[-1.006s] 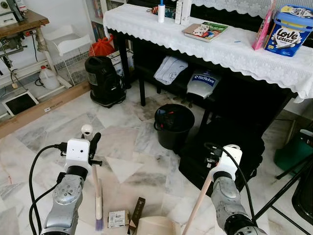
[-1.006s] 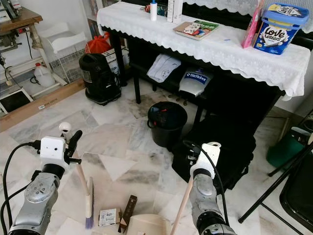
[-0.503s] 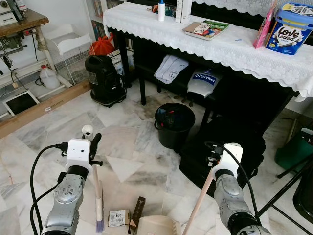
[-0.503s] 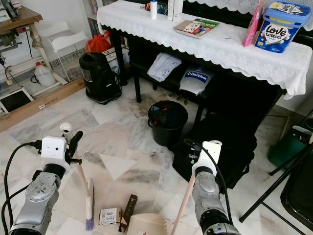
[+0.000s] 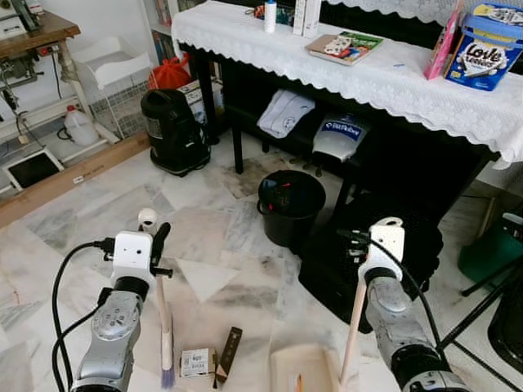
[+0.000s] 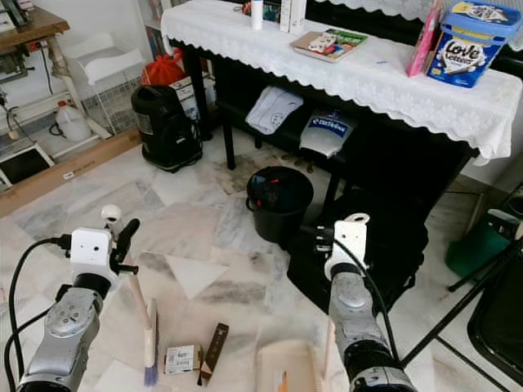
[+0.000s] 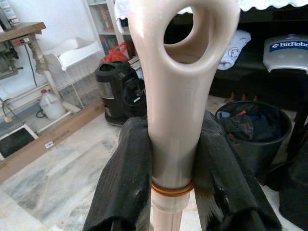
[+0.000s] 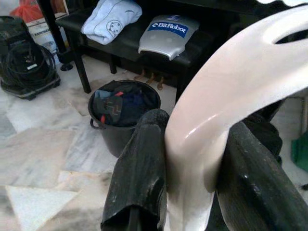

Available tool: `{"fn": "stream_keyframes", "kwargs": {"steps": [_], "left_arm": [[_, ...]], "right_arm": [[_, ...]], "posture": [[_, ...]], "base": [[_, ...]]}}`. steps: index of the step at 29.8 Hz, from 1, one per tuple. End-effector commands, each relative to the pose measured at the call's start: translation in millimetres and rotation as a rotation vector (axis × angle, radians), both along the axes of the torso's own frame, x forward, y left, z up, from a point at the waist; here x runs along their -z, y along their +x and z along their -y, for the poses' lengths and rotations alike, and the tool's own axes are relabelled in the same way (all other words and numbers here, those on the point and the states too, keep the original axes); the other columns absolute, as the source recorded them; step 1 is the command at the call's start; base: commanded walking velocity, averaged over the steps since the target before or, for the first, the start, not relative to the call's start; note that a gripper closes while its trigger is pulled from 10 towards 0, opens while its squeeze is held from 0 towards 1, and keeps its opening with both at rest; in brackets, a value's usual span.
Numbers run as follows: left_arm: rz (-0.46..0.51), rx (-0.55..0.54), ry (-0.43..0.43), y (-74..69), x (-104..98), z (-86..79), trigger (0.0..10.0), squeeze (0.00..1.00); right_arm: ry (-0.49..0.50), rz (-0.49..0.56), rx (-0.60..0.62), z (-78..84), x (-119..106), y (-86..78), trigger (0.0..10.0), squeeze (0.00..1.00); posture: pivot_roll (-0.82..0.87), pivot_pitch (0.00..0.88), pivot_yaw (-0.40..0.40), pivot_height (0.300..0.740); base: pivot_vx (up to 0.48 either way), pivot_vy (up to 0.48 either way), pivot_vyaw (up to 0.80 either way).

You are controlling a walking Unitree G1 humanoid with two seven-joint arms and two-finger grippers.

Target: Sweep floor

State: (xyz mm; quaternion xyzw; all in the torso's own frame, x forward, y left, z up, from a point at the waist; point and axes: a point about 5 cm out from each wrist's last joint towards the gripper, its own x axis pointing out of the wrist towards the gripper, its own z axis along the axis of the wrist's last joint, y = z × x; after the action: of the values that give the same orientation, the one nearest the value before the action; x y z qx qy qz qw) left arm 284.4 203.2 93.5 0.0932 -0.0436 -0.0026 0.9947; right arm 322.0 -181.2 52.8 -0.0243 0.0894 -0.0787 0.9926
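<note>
My left gripper [image 5: 153,235] is shut on the beige handle of a brush [image 5: 163,322] that stands nearly upright, its bluish bristles [image 5: 167,377] on the marble floor. The left wrist view has both black fingers [image 7: 122,183] clamped around the looped handle [image 7: 174,96]. My right gripper [image 5: 360,242] is shut on the long pale handle of a dustpan [image 5: 352,331]; its beige pan [image 5: 299,371] rests on the floor at the bottom edge. A small printed box [image 5: 196,363] and a dark brown bar [image 5: 229,353] lie between the bristles and the pan.
A black bucket [image 5: 291,206] stands ahead, beside a black case [image 5: 392,253] under the lace-covered table [image 5: 384,82]. A black vacuum cleaner [image 5: 173,135] sits far left, with a wooden plank [image 5: 69,180] beyond. Chair legs [image 5: 482,314] cross the right side.
The right gripper has swung the dustpan handle more upright, and the pan has shifted to the right, away from the box and bar. The left arm and brush have stayed put.
</note>
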Motion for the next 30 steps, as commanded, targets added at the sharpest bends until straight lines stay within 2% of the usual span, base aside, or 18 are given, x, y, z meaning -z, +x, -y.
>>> {"fn": "stream_keyframes", "kwargs": {"steps": [1, 7, 17, 25, 30], "left_arm": [[0.057, -0.006, -0.003, 4.2, -11, -1.1, 10.0, 0.00], [0.064, -0.009, -0.004, 3.8, -12, -0.3, 10.0, 0.00], [0.100, -0.033, 0.010, 5.9, -18, -2.1, 10.0, 0.00], [0.116, -0.036, 0.003, 4.7, -19, -0.9, 10.0, 0.00], [0.123, -0.028, -0.001, 4.0, -19, 0.9, 10.0, 0.00]], "right_arm": [[0.026, 0.049, -0.013, -5.0, -10, 5.3, 10.0, 0.00], [0.020, 0.068, -0.020, -7.8, -8, 0.8, 10.0, 0.00], [-0.052, 0.086, -0.060, -12.3, 1, -8.2, 10.0, 0.00], [-0.087, 0.176, -0.055, -12.6, -6, -6.7, 10.0, 0.00], [-0.095, 0.149, -0.064, -15.8, 4, -11.1, 10.0, 0.00]], "posture": [[0.11, 0.059, 0.001, 0.740], [0.10, 0.070, 0.003, 0.740], [0.11, 0.085, 0.009, 0.740], [0.11, 0.089, 0.014, 0.740], [0.12, 0.071, 0.014, 0.740]], "base": [[0.000, 0.000, 0.00], [0.000, 0.000, 0.00], [0.000, 0.000, 0.00], [0.000, 0.000, 0.00], [0.000, 0.000, 0.00]]}}
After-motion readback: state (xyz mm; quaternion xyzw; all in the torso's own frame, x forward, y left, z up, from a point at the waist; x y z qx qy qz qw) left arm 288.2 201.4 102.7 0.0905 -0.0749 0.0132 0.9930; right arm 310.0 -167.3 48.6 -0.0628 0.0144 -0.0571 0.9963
